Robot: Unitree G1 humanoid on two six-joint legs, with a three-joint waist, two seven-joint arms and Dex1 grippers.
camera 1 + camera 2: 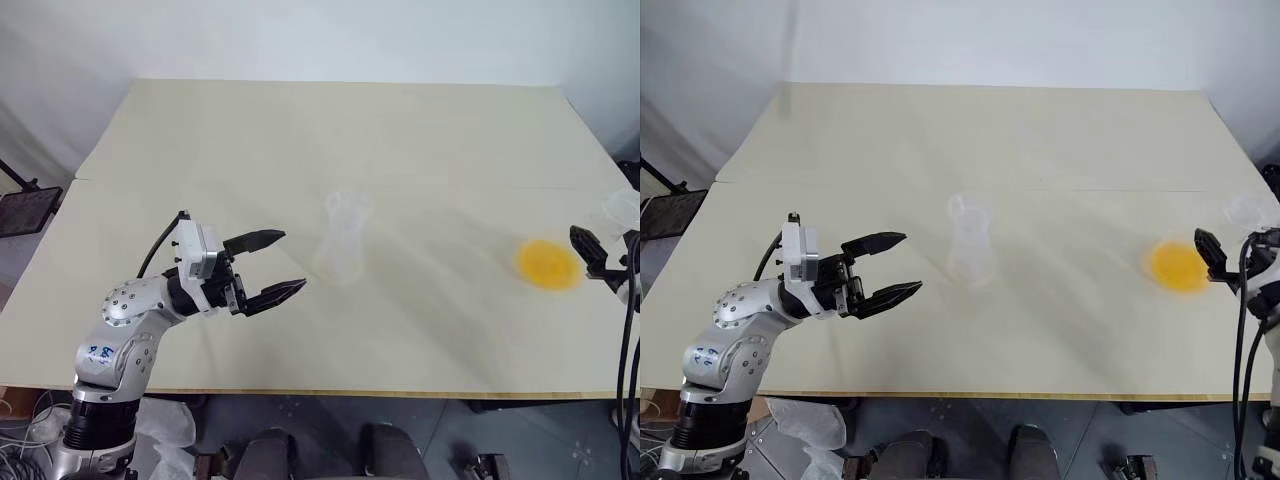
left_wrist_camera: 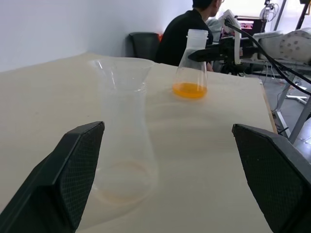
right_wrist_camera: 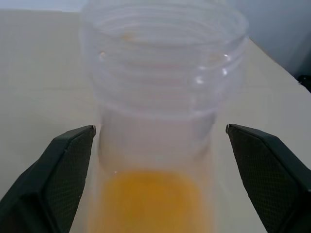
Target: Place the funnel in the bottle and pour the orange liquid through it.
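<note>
Both jaws stood apart. Flask of orange liquid [image 3: 150,204] sat between the right gripper [image 1: 598,255] fingers, ungripped — a misjudged closing risked tipping it. Left gripper [image 1: 268,268] idled beside the funnel-topped bottle [image 1: 342,245].

Bare worktop [image 1: 300,140] everywhere but two obstacles: bottle [image 1: 343,240] at centre (funnel [image 2: 120,73] seated in it), flask [image 2: 190,65] at three o'clock.

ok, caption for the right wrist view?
Open right tool straddling the flask neck, orange liquid pooled below.

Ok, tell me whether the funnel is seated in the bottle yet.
Seated: the funnel flares out of the neck of the upright bottle.
</note>
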